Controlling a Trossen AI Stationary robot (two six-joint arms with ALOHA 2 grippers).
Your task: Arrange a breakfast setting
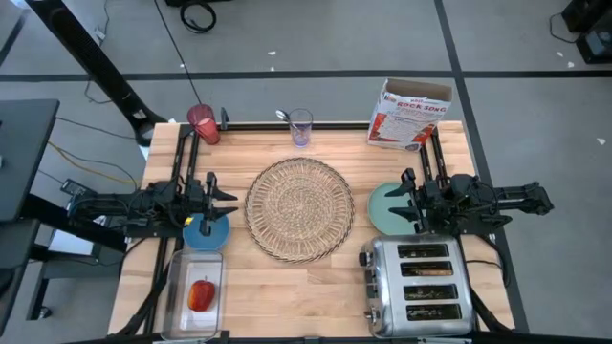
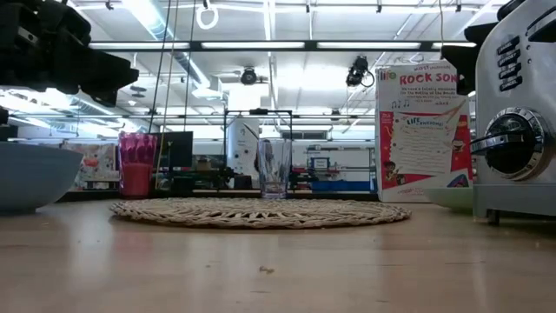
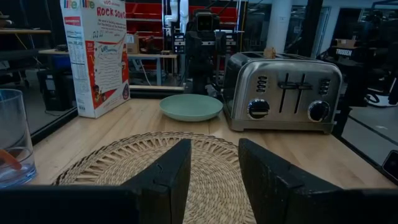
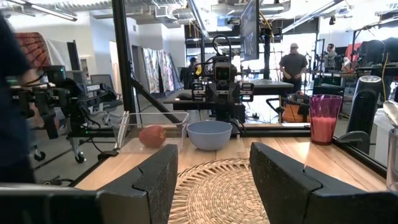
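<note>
Placemat: round woven straw placemat [image 1: 299,208] lies flat mid-table, between the two pincers and directly ahead of both.
Left pincer: left gripper [image 1: 222,203] hangs well above the table beside the placemat's left edge; its two dark fingers [image 3: 166,177] stand apart with nothing between them.
Right pincer: right gripper [image 1: 399,202] hangs opposite, off the placemat's right edge; its fingers [image 4: 154,177] are also spread apart, holding nothing.
Bowl: small blue cereal bowl [image 1: 206,230] sits right under the left gripper, just beside the placemat's rim; from the right gripper it is straight across the mat.
Plate: mint-green plate [image 1: 385,207] lies beneath the right gripper, partly covered by that arm; from the left gripper it is across the mat, beside the toaster.
Apple: red apple [image 1: 201,294] rests in a clear plastic tub [image 1: 175,296] at the near table edge, behind the left gripper's side of the bowl.
Red glass: red-filled glass [image 1: 203,123] stands at the far edge, on the left gripper's side, well apart from it.
Spoon: orange-handled spoon [image 3: 9,159] stands in a clear empty glass [image 1: 300,126] at the far edge, beyond the placemat.
Toaster: chrome four-slot toaster [image 1: 420,287] sits near the right gripper, toward the near edge; toast in its slots cannot be made out clearly.
Cereal box: cereal box [image 1: 411,113] stands at the far right corner, beyond the right gripper.
</note>
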